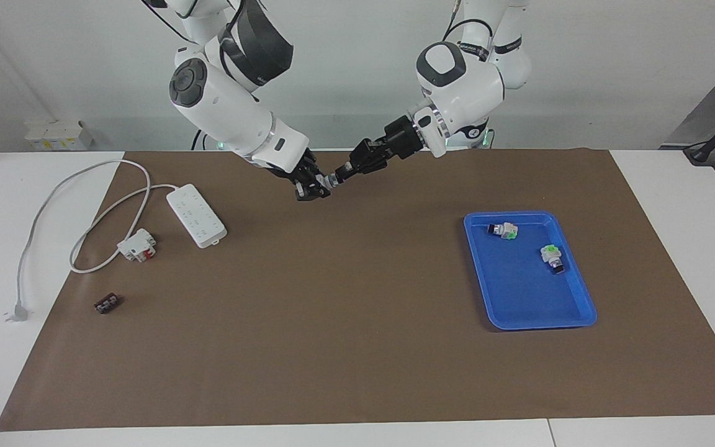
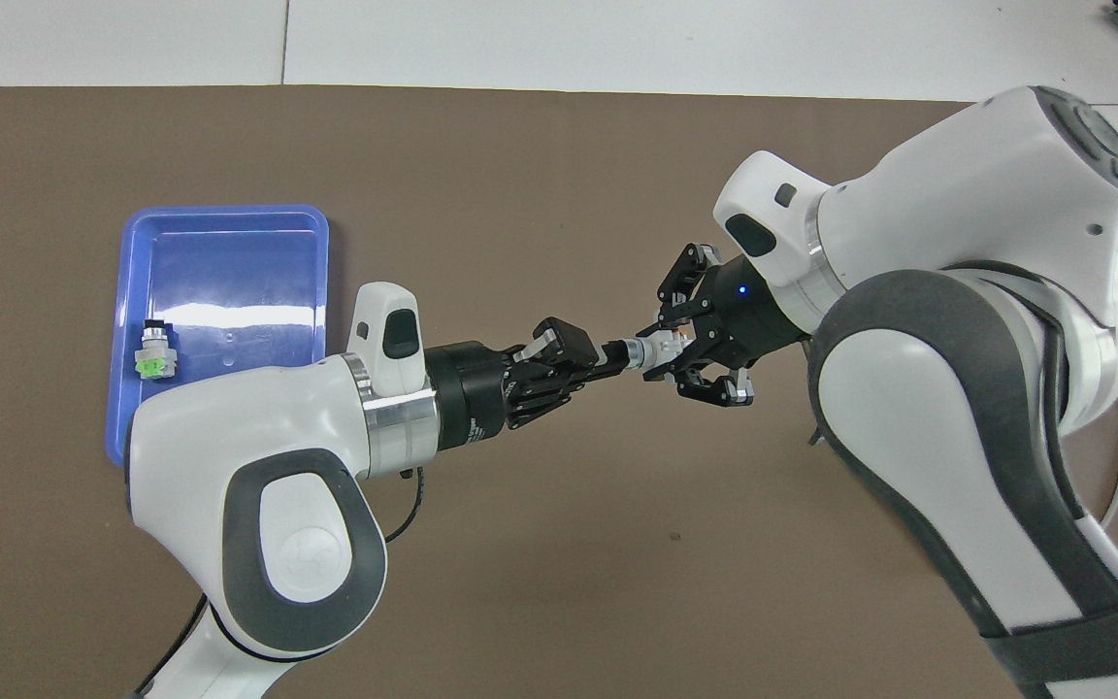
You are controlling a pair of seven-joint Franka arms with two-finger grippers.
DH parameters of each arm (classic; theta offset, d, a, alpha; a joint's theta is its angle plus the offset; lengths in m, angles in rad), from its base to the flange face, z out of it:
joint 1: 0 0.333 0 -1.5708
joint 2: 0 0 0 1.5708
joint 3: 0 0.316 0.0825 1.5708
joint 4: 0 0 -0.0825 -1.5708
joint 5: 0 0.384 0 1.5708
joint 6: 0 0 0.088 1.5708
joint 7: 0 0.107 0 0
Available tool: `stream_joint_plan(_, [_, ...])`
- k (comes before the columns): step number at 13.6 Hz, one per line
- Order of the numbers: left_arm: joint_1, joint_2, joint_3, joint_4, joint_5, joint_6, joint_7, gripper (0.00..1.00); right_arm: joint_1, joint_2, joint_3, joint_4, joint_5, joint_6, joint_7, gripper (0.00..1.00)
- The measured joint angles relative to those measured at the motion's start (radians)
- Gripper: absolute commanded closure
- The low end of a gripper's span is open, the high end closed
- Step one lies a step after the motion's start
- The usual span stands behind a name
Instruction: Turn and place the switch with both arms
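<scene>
Both arms meet in mid-air over the brown surface [image 1: 357, 323]. The right end effector [image 1: 315, 186] pinches the switch [image 1: 328, 180] by its white body; the left end effector [image 1: 345, 169] is clamped on its knob end, seemingly to twist it. The blue tray [image 1: 581, 298] waits at four o'clock.

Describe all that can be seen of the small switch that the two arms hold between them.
The switch is a small part with a white block body, a silver collar and a black tip; it looks like plastic and metal. It hangs in the air over the brown mat, lying about level. The right gripper is shut on its white body, and the left gripper is shut on its black tip. The fingers cover much of it. Nothing else touches it.
</scene>
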Motion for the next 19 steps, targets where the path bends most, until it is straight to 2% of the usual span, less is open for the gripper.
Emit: stream_joint_plan(19, [0.0,0.007,0.002,0.026,0.014,-0.001,0.789,1.0,-0.002,-0.022,-0.003,-0.001,-0.005,0.022,0.022,1.0])
